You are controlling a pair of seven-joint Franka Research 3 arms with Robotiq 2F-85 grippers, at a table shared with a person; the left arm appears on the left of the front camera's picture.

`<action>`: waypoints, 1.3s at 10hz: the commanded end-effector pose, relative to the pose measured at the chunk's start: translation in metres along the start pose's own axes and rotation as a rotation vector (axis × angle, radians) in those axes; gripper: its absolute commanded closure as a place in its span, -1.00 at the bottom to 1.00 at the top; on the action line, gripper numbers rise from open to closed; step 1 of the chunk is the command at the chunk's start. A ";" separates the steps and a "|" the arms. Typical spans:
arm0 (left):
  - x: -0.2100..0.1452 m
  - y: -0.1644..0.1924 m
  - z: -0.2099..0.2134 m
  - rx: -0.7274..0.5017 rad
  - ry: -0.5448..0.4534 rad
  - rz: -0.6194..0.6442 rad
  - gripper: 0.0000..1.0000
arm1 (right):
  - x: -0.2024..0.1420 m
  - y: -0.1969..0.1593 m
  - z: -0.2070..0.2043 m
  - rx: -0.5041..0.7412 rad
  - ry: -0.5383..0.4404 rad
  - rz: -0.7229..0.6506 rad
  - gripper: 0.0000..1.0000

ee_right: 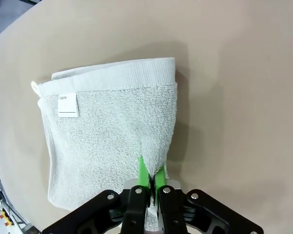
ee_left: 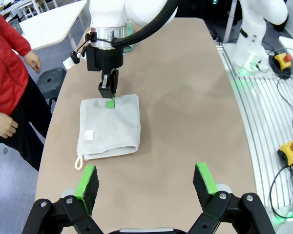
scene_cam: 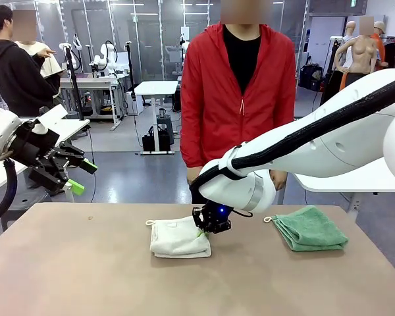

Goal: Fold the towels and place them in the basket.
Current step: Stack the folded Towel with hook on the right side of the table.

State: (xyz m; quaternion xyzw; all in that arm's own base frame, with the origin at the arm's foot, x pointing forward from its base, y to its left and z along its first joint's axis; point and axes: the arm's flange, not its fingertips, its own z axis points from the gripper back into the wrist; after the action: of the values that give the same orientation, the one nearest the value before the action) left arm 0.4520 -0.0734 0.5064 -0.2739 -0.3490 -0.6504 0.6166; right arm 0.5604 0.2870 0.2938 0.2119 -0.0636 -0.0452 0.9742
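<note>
The off-white towel lies folded on the table, left of the middle, its label facing up. My right gripper is shut on that towel's right edge; in the right wrist view the green pads pinch a small ridge of terry. The mint green towel lies folded at the right. My left gripper hangs open above the table's left end, nothing between its fingers. From the left wrist I see the off-white towel and the right gripper on it. The basket is out of view.
A person in a red jacket stands at the far edge, hands down by the table. My right arm stretches over the green towel's side. The brown tabletop has free room at the front and left.
</note>
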 end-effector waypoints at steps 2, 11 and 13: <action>0.001 -0.001 0.002 -0.006 -0.016 -0.009 -0.96 | -0.001 0.000 -0.001 0.005 0.003 -0.004 1.00; 0.001 -0.001 0.002 -0.006 -0.016 -0.009 -0.96 | 0.076 -0.058 0.215 -0.084 -0.028 0.209 0.89; 0.001 -0.001 0.002 -0.006 -0.016 -0.009 -0.96 | 0.095 -0.081 0.239 -0.113 0.006 0.231 0.89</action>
State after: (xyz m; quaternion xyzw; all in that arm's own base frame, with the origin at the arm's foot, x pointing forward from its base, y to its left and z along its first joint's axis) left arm 0.4520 -0.0731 0.5066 -0.2736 -0.3492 -0.6503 0.6167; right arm 0.6007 0.1155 0.4834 0.1577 -0.0923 0.0438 0.9822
